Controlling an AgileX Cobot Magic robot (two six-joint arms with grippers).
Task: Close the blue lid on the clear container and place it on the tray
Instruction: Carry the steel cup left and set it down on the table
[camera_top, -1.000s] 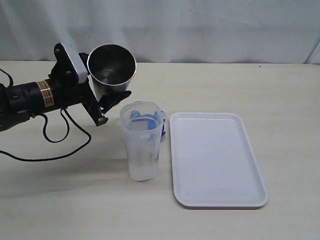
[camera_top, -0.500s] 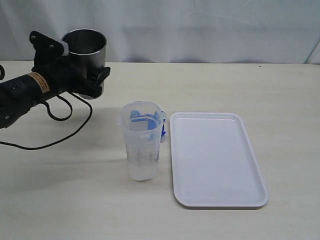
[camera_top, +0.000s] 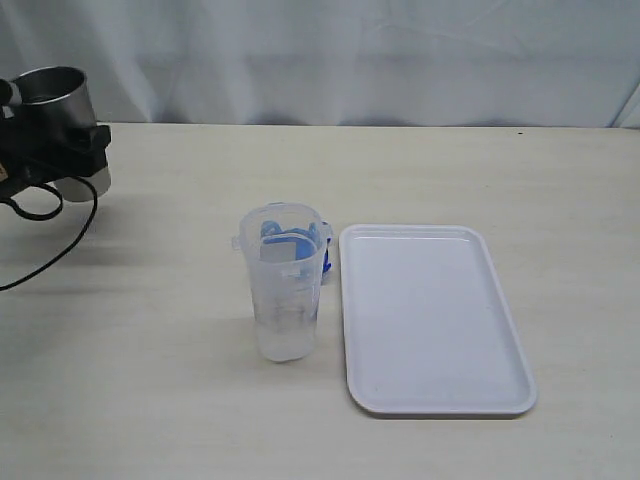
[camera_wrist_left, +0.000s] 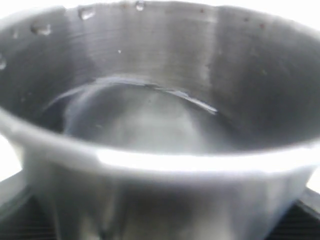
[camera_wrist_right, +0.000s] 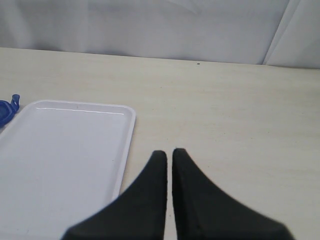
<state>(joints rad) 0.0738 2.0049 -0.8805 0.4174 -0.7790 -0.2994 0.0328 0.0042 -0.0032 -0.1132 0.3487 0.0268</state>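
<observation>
The clear container (camera_top: 283, 285) stands upright mid-table with its mouth uncovered. The blue lid (camera_top: 324, 254) lies on the table just behind it, partly seen through its wall, and shows as a blue corner (camera_wrist_right: 6, 111) in the right wrist view. The white tray (camera_top: 432, 320) lies flat right beside the container, with nothing on it; its near part (camera_wrist_right: 65, 150) sits left of my right gripper (camera_wrist_right: 169, 152), which is shut on nothing. My left gripper (camera_top: 75, 150) is at the far left edge, shut on a grey metal cup (camera_top: 52, 95).
The metal cup (camera_wrist_left: 160, 100) fills the left wrist view, upright, with droplets on its inner wall. Black cable (camera_top: 40, 255) trails from the left arm over the table. A grey curtain (camera_top: 350, 60) closes the back.
My left arm has carried the metal cup from beside the clear container back to the far left edge. The container, the lid and the tray have not moved.
</observation>
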